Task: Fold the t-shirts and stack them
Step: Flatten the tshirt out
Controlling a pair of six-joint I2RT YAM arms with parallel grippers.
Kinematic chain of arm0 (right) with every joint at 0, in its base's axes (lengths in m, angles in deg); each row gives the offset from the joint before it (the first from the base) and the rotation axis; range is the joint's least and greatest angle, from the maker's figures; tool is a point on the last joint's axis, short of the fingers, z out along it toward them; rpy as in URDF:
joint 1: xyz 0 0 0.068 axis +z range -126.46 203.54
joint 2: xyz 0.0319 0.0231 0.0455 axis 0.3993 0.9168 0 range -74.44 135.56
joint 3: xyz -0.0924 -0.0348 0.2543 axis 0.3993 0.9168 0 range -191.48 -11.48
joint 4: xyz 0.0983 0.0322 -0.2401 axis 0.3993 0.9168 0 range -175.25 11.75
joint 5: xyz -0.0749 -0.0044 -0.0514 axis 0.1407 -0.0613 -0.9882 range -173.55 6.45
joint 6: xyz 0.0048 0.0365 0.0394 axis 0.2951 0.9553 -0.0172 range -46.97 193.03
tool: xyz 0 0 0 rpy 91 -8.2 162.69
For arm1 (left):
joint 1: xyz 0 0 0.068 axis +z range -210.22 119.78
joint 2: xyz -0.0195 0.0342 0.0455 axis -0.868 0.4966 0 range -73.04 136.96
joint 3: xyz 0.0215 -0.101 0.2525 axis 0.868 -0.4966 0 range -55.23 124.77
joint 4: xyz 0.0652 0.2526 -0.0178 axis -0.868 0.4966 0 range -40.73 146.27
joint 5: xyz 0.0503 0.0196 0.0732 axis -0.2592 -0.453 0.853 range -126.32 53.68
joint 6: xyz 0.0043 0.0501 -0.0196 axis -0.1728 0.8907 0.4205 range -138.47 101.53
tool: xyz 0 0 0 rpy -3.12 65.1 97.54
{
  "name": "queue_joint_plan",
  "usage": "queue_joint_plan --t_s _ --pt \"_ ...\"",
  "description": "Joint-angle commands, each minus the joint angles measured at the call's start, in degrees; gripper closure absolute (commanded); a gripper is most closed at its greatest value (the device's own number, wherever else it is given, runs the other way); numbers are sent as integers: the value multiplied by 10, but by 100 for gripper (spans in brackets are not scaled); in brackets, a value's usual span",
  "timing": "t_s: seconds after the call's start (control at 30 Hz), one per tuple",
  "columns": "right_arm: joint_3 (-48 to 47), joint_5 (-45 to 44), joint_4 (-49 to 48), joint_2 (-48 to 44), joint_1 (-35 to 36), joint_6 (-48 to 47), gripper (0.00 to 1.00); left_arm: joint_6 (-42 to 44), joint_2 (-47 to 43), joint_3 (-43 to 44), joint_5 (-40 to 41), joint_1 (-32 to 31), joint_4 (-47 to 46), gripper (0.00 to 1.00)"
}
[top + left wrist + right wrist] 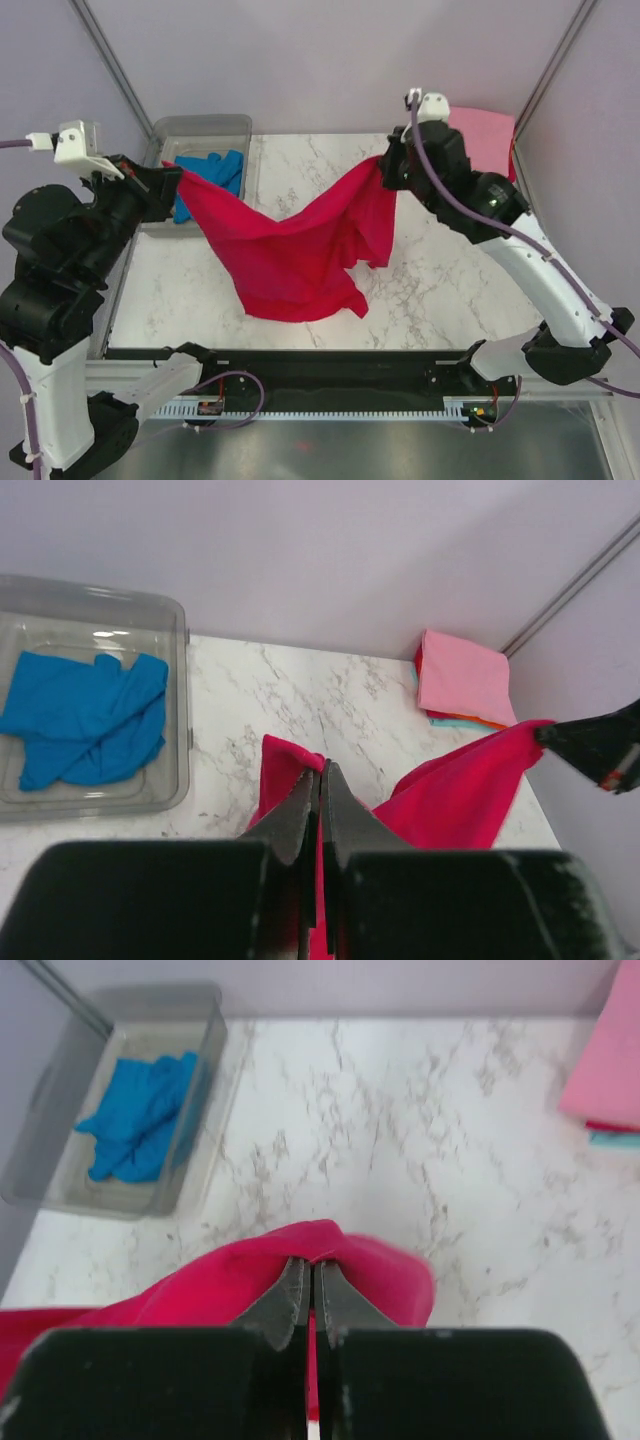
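Crimson t-shirt [300,250] airborne, unfolded, pinched by left gripper [322,780] and right gripper [312,1280]. Blue t-shirt [210,178] pending in tub [200,122], upper left. Pink stack [488,135] done, upper right.

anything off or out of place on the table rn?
Nothing spilled or damaged. The red t-shirt hangs sagging between the left claw and right claw, its lower part bunched on the table, not flat. The blue t-shirt lies crumpled in the clear tub. The folded stack at the far right corner looks tidy.
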State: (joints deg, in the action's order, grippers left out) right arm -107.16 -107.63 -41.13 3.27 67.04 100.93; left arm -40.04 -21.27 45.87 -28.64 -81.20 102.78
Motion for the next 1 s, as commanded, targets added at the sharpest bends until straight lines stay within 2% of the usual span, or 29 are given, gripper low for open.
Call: queue_joint_plan --t_s 0.0,0.03,0.07,0.1,0.17,0.27,0.3,0.37,0.43,0.5,0.57,0.63,0.7,0.8,0.97 --pt "-171 -51 168 48 -24 -93 100 64 74 91 32 2 40 98" --pt "-190 -45 192 82 -39 -109 96 67 83 95 34 2 41 98" --pt "-200 -39 200 98 -55 -110 60 66 91 93 33 2 49 98" --pt "-182 -22 200 123 -96 -109 42 58 99 76 30 2 53 98" --pt "-133 10 183 137 -134 -95 21 46 100 38 23 2 55 98" --pt "13 77 105 104 -151 -70 20 27 83 -102 -2 2 55 98" --pt "99 96 44 57 -151 -59 20 20 76 -137 -15 2 51 98" --pt "168 135 0 14 -151 -24 21 19 59 -240 -29 3 45 98" --pt "239 145 -27 -32 -135 -6 25 21 44 -304 -36 4 30 98" --pt "280 128 -32 -57 -83 17 25 27 36 -382 -36 3 18 98" --pt "304 114 -33 -62 -22 44 28 15 13 -437 -43 3 -10 98" --pt "315 106 -44 -52 20 64 32 14 3 -446 -64 4 -33 98" --pt "323 85 -58 -26 75 85 32 1 8 -453 -35 3 -37 98" --pt "307 71 -67 38 107 85 34 -1 16 -464 -38 3 -53 98" --pt "254 32 -67 137 112 66 41 -10 -15 -511 -36 4 -104 98"
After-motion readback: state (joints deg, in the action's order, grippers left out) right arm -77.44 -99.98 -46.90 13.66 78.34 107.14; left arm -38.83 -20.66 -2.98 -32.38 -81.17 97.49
